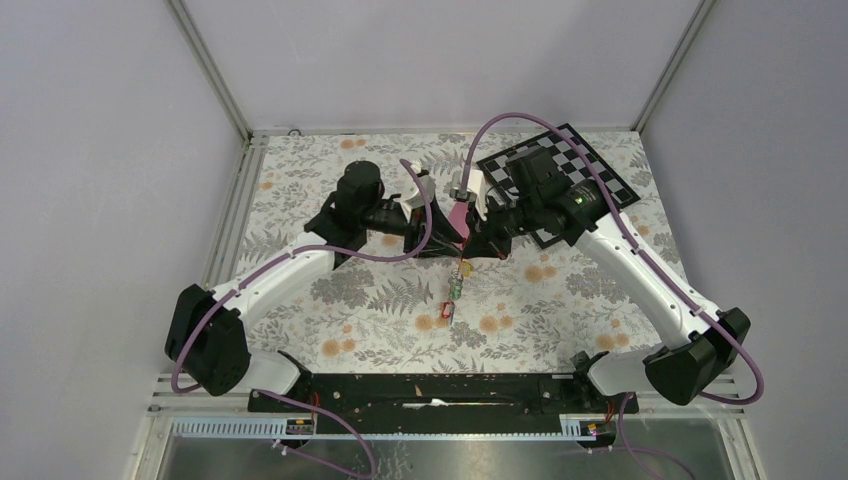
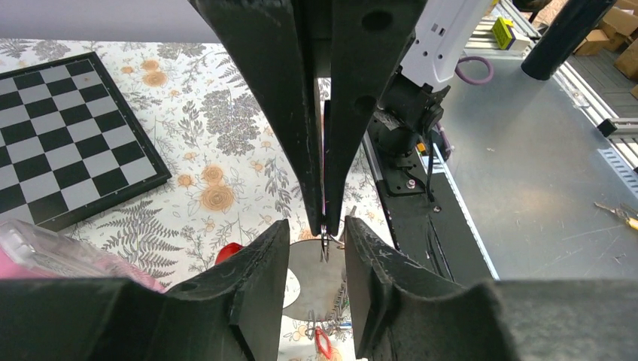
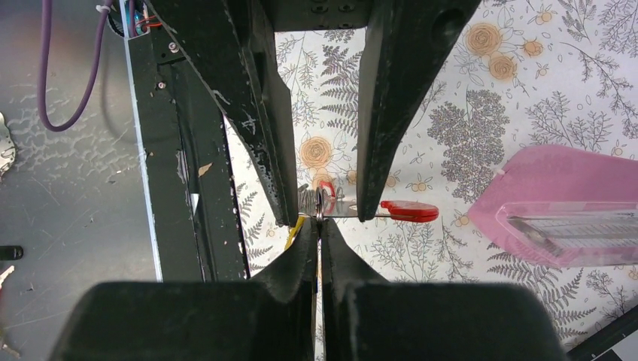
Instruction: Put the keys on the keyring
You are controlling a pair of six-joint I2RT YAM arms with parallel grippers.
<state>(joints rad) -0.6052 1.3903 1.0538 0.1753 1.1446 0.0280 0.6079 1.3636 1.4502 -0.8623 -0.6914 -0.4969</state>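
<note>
Right fingers point(image 3: 297, 263): closed, with the tips pinching the keyring.
Left fingers point(image 3: 259, 135): standing apart, one on each side of the keyring. Contact with it cannot be determined.
Keyring point(image 3: 321, 203): thin metal ring, edge-on in both wrist views. It sits where the two sets of fingers meet, over the middle of the tabletop and near the pink pyramid.
Red-headed key point(image 3: 410, 211): the blade runs level from the keyring past one left finger. The red head lies outside that finger, on the pyramid side.
Other keys point(image 1: 455, 290): short string of small yellow, green and red pieces running from the meeting point toward the tabletop. They hang from the keyring.
Pink pyramid point(image 1: 458, 215): between the two wrists, with a clear panel on one face.
Chessboard point(image 1: 598, 168): far right of the tabletop, partly covered by the right arm.
Tabletop point(image 1: 350, 310): covered in a floral and fern print.
</note>
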